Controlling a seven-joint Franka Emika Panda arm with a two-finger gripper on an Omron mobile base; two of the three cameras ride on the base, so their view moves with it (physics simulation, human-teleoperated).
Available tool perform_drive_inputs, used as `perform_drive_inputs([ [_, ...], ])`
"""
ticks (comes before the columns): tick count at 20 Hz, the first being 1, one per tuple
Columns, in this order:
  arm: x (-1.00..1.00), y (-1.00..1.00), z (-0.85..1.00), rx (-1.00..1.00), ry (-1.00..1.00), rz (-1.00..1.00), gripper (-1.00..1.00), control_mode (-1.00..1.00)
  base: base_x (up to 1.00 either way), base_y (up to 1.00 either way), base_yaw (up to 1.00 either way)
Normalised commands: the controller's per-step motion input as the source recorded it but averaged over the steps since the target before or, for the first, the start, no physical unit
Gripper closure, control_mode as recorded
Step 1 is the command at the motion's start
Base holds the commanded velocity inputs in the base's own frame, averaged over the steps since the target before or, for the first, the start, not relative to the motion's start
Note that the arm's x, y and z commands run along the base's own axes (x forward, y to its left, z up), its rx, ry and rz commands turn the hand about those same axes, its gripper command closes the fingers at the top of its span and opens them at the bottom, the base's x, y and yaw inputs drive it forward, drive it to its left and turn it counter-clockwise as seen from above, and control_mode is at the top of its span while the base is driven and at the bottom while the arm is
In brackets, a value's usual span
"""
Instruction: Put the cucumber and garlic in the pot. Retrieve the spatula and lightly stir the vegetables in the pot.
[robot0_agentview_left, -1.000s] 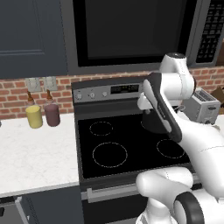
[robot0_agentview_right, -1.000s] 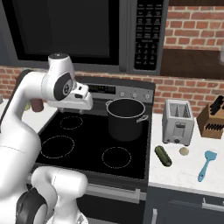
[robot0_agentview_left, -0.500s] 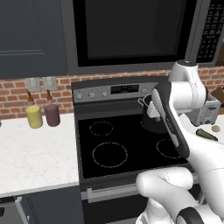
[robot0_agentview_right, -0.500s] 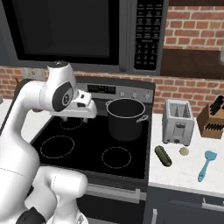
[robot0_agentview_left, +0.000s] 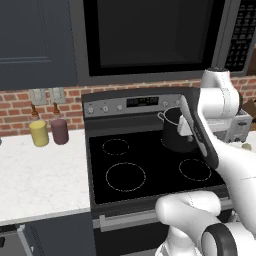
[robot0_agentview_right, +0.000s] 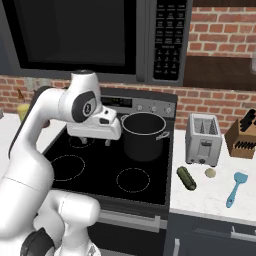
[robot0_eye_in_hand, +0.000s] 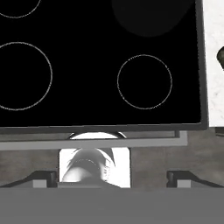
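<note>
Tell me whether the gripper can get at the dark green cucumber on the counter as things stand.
Probably yes. The dark green cucumber lies in the open on the white counter, apart from the silver toaster. The gripper hangs open over the black stovetop, holding nothing.

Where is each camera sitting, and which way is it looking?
Left base view: sits behind the arm on its left, looks forward and down at the stove and pot; the white arm rises at lower right.
Right base view: sits behind on the right, same stove, plus toaster, cucumber, garlic and spatula on the counter; the arm rises at lower left, its pincer open over the burners.
Hand view: rides on the hand, looking straight down at the stove top.
Shared: both base views show the pot on the back right burner.
</note>
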Motion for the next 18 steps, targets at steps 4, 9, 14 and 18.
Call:
perform_drive_inputs([
  [4, 0.0, 0.0, 0.0, 0.0, 0.05, -0.01, -1.0, 1.0, 0.0, -0.14, -0.04],
  [9, 0.0, 0.0, 0.0, 0.0, 0.0, 0.0, -1.0, 1.0, -0.16, -0.64, -0.01],
  [14, 0.0, 0.0, 0.0, 0.0, 0.0, 0.0, -1.0, 1.0, -0.33, -0.79, 0.0],
  [18, 0.0, 0.0, 0.0, 0.0, 0.0, 0.0, -1.0, 1.0, -0.12, -0.63, 0.0],
])
